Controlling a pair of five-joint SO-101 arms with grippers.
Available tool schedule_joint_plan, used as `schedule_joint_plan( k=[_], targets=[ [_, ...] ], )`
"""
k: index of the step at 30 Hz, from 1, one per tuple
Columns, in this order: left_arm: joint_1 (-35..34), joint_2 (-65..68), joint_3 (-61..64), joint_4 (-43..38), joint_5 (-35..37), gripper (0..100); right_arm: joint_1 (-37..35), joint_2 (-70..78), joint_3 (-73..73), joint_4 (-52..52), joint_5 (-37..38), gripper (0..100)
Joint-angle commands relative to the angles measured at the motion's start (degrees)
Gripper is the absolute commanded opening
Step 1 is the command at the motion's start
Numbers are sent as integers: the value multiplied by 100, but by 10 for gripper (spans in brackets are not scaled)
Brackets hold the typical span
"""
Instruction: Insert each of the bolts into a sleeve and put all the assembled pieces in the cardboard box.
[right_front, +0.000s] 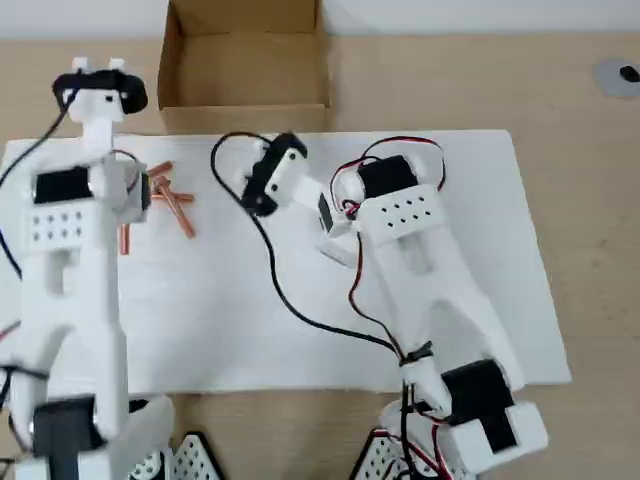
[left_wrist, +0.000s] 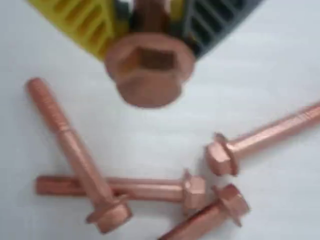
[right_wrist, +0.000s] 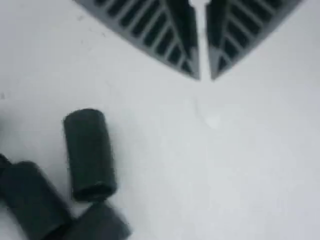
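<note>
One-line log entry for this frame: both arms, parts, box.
left jaws: shut on bolt | right jaws: shut, empty, near sleeves | loose bolts: four on sheet | cardboard box: empty

Bolts (left_wrist: 75, 150) coppery metal, satin sheen; sleeves (right_wrist: 90, 155) matt black; box (right_front: 245, 70) plain cardboard.

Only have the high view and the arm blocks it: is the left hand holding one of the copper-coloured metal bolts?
Observer: Yes. The left hand is shut on a copper-coloured flanged metal bolt, head facing the wrist camera.
Operator: How many loose ones?
Observer: Four loose bolts lie on the white mat under it.
Operator: Right hand got a sleeve?
Observer: No. The right hand is shut on nothing, apart from three black cylindrical sleeves lying on the mat.
</note>
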Motion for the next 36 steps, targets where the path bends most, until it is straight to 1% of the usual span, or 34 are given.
schedule_joint_plan(
  k=[1,3,5,10,15,21,26,32,36],
  targets=[
    [158,-1103,818,-440,607,11,470,391,-13,53,360,91],
    [211,-1648,1222,-545,879,11,787,708,-48,18,554,157],
    [229,-2220,1600,-668,1073,11,1024,1015,-171,18,791,192],
    [193,-3538,2523,-1020,1407,11,1270,1666,-576,62,1284,196],
    [193,-4664,3235,-1020,1424,10,1165,1859,-1112,360,1319,196],
    [202,-5490,3815,-1011,1424,9,1024,1833,-1657,905,1108,196],
    [229,-5596,4062,-1020,1433,8,822,1833,-1780,1020,738,196],
    [211,-5604,4167,-1029,1582,8,233,1877,-1771,571,105,196],
    [229,-5640,4273,-1029,1582,9,75,1886,-1613,88,-185,196]
  ],
)
